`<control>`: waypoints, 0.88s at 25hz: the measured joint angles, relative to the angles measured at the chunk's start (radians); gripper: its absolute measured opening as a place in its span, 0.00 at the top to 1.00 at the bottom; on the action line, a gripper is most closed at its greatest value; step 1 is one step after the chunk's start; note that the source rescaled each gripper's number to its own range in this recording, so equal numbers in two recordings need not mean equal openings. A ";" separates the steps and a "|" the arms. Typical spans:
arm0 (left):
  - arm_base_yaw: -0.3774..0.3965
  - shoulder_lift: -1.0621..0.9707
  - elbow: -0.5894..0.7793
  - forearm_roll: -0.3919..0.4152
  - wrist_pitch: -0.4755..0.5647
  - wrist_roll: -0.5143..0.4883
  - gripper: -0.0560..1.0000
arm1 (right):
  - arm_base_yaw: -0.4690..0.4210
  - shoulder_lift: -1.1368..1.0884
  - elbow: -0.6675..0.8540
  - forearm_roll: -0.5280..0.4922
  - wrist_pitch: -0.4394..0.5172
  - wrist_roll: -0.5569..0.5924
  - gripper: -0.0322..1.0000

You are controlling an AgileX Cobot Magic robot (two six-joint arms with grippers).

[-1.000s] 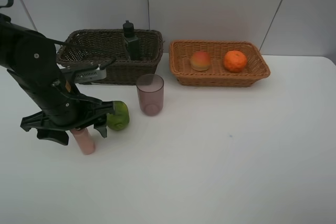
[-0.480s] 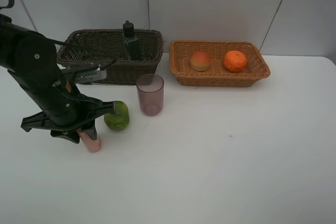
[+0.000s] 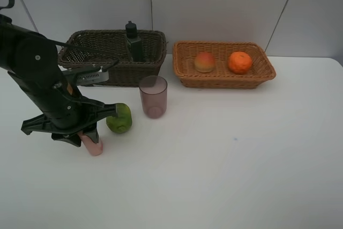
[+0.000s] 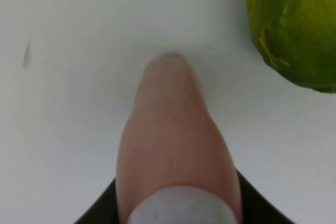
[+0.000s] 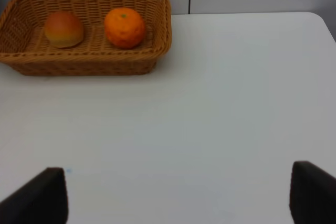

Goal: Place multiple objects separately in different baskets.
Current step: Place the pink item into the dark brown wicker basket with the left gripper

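Left wrist — pink bottle [image 4: 176, 145] clamped in left gripper [image 4: 178, 211].

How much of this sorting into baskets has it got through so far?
About half. Done: the peach-like fruit and orange lie in the tan basket, and the dark pump bottle stands in the dark basket. In hand: the left gripper is closed on the pink bottle. Left: the green fruit and the mauve cup, both on the table.

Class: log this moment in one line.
left hand: shut on pink bottle | right hand: open | green fruit, cup: on table | pump bottle: dark basket
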 joint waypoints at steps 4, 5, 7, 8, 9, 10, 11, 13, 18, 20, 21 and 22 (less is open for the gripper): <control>0.000 0.000 0.000 -0.001 0.000 0.000 0.58 | 0.000 0.000 0.000 0.000 0.000 0.000 0.15; 0.000 0.000 0.000 -0.001 0.000 0.000 0.58 | 0.000 0.000 0.000 0.000 0.000 0.000 0.15; 0.000 0.000 0.000 -0.001 0.000 0.000 0.58 | 0.000 0.000 0.000 0.000 0.000 0.000 0.15; 0.000 0.000 0.000 -0.001 0.000 0.000 0.58 | 0.000 0.000 0.000 0.000 0.000 0.000 0.15; 0.000 0.000 0.000 -0.001 0.000 0.000 0.58 | 0.000 0.000 0.000 0.000 0.000 0.000 0.15; 0.000 -0.001 0.000 -0.001 0.001 0.000 0.58 | 0.000 0.000 0.000 0.000 0.000 0.000 0.15; 0.000 -0.005 0.000 -0.001 0.004 0.000 0.58 | 0.000 0.000 0.000 0.000 0.000 0.000 0.15; 0.000 -0.025 0.000 -0.001 0.013 0.000 0.58 | 0.000 0.000 0.000 0.000 0.000 0.000 0.15; 0.000 -0.113 -0.010 -0.001 0.058 0.007 0.58 | 0.000 0.000 0.000 0.000 0.000 0.000 0.15; 0.000 -0.142 -0.017 0.000 0.080 0.013 0.58 | 0.000 0.000 0.000 0.000 0.000 0.000 0.15; 0.000 -0.155 -0.021 0.003 0.090 0.014 0.58 | 0.000 0.000 0.000 0.000 0.000 0.000 0.15; 0.000 -0.168 -0.027 0.006 0.101 0.015 0.58 | 0.000 0.000 0.000 0.000 0.000 0.000 0.15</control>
